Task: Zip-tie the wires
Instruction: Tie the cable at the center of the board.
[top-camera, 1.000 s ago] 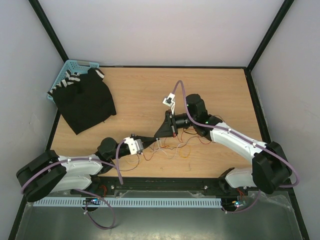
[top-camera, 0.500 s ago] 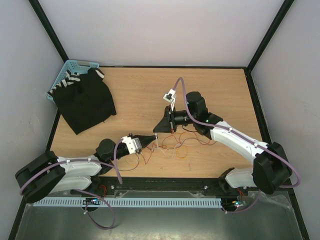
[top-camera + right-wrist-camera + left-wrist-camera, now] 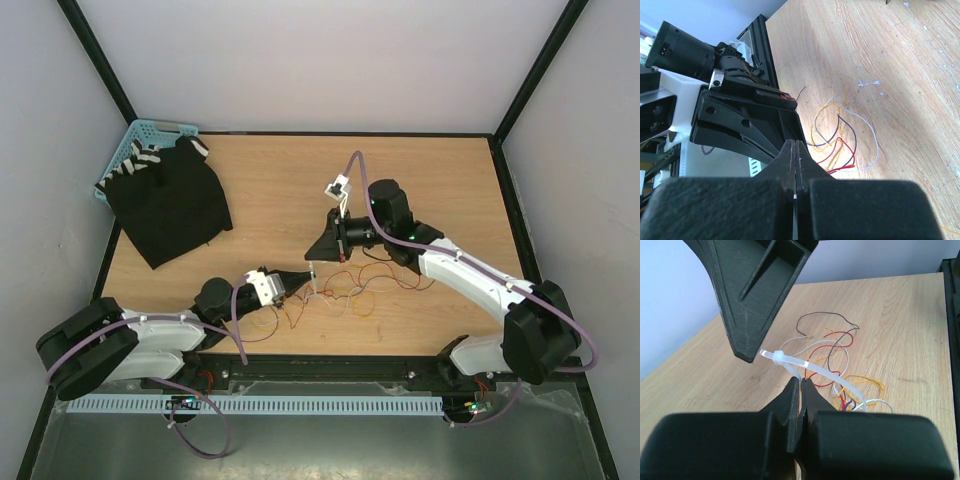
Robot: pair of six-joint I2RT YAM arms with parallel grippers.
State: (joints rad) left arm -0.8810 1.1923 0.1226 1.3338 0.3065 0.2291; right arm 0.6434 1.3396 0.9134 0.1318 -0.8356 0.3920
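The wires (image 3: 356, 290) lie in a loose red, yellow, dark and white tangle on the wooden table, just right of both grippers. A white zip tie (image 3: 822, 374) loops around the wires (image 3: 846, 401), its head (image 3: 776, 356) raised off the table. My left gripper (image 3: 801, 381) is shut on the strap below the head; from above it (image 3: 297, 277) points right. My right gripper (image 3: 314, 255) points left, its fingers (image 3: 755, 300) just short of the head end. In its own view my right gripper (image 3: 795, 144) is shut with a white sliver between the pads, the wires (image 3: 845, 166) beyond.
A black cloth (image 3: 170, 205) lies at the back left, draped partly over a blue basket (image 3: 140, 135). A black rail (image 3: 330, 370) runs along the table's near edge between the arm bases. Dark frame posts stand at the back corners.
My right gripper has shifted a little toward the back. My left gripper has stayed shut on the strap and barely moved.
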